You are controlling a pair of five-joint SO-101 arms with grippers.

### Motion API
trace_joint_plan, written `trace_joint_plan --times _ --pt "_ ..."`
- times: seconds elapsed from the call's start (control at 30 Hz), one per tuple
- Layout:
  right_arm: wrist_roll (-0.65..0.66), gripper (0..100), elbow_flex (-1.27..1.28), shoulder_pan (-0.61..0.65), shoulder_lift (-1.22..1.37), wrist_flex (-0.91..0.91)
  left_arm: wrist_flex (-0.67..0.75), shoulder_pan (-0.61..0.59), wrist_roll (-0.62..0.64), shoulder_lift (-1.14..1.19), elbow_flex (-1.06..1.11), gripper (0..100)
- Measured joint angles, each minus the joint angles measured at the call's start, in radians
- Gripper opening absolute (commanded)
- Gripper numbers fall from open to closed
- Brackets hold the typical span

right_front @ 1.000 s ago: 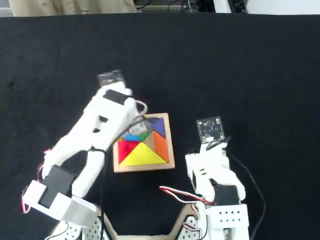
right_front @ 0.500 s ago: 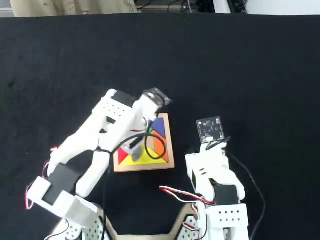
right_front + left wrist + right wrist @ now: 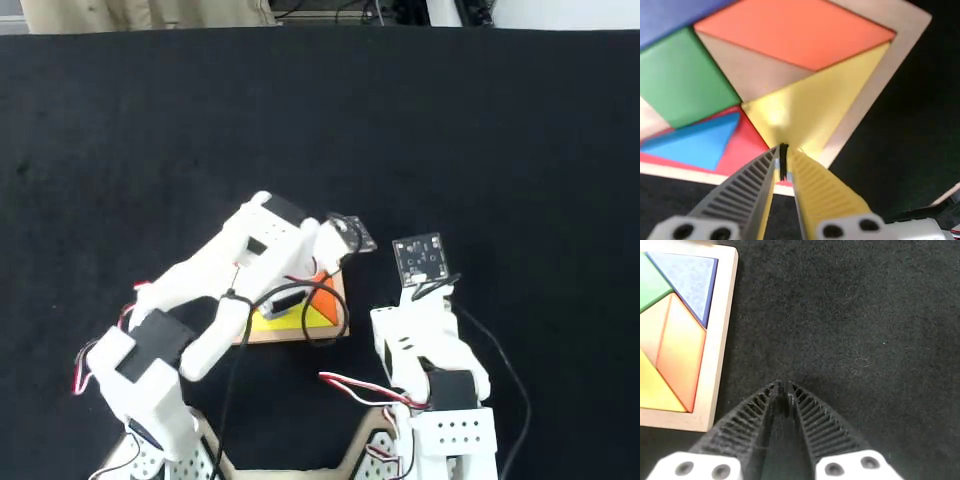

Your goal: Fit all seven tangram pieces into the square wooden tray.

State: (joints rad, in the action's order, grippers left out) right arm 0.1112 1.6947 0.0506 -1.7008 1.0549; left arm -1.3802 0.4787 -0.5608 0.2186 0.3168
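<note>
Now, big swing from the L arm (image 3: 250, 270); a sec ago its wrist sat off the far-left corner of the wooden tray (image 3: 300, 335), half a sec ago over the far edge, and now it lies low across the tray, covering most of it in the high view; only yellow and orange bits poke out on the near-right side. The tray itself hasn't shifted on the black table (image 3: 500, 120). R arm hasn't budged either; R gripper (image 3: 784, 390) pinched to a narrow slit w/ nothing in it, over bare table just beside the tray's edge.

L gripper (image 3: 782, 160): fingers pressed together, empty, tips over the yellow triangle (image 3: 815, 110) near its corner by the tray rim; whether they touch it, can't tell. Around it, the orange parallelogram (image 3: 800, 30), green square (image 3: 685, 80) and purple-blue piece (image 3: 670, 12) look seated; the blue triangle (image 3: 695, 142) looks to sit on or against the red piece (image 3: 747, 145); a bare wooden gap (image 3: 755, 70), triangular, shows btw green, orange and yellow.

What it means, prob: no piece is being carried; the sweep has put closed tips over the puzzle, which suits a nudge rather than a pick; w/ one slot bare and blue seemingly out of place, the job isn't done yet.
</note>
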Motion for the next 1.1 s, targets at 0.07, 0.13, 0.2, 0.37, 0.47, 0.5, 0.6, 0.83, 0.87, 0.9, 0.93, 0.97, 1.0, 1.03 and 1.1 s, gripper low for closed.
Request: trace_joint_plan --times 0.07,0.13,0.2,0.37,0.47,0.5,0.6,0.83,0.87,0.9,0.93,0.97,1.0,1.03,1.1 --pt "0.000 1.8 0.000 0.000 0.000 0.000 0.000 0.002 0.000 0.029 -0.043 3" --pt "0.000 1.8 0.000 0.000 0.000 0.000 0.000 0.002 0.000 0.061 -0.091 3" --pt "0.000 1.8 0.000 0.000 0.000 0.000 0.000 0.002 0.000 0.083 -0.129 3" --pt "0.000 1.8 0.000 0.000 0.000 0.000 0.006 -0.014 0.000 0.107 -0.183 3" --pt "0.000 1.8 0.000 0.000 0.000 0.000 0.006 -0.040 -0.040 0.107 -0.186 3" --pt "0.000 1.8 0.000 0.000 0.000 0.000 0.006 -0.049 -0.058 0.107 -0.186 3" --pt "0.000 1.8 0.000 0.000 0.000 0.000 0.006 -0.084 -0.091 0.107 -0.186 3" --pt "0.000 1.8 0.000 0.000 0.000 0.000 0.046 -0.149 -0.098 0.107 -0.224 3" --pt "0.000 1.8 0.000 0.000 0.000 0.000 0.043 -0.149 -0.098 0.107 -0.227 3" --pt "0.000 1.8 0.000 0.000 0.000 0.000 0.040 -0.140 -0.098 0.107 -0.229 3" --pt "0.000 1.8 0.000 0.000 0.000 0.000 0.015 -0.129 -0.098 0.107 -0.232 3" --pt "0.000 1.8 0.000 0.000 0.000 0.000 -0.011 -0.114 -0.098 0.107 -0.242 3" --pt "0.000 1.8 0.000 0.000 0.000 0.000 -0.040 -0.098 -0.098 0.106 -0.252 3" --pt "0.000 1.8 0.000 0.000 0.000 0.000 -0.069 -0.091 -0.098 0.097 -0.255 3" --pt "0.000 1.8 0.000 0.000 0.000 0.000 -0.095 -0.095 -0.100 0.081 -0.259 3"
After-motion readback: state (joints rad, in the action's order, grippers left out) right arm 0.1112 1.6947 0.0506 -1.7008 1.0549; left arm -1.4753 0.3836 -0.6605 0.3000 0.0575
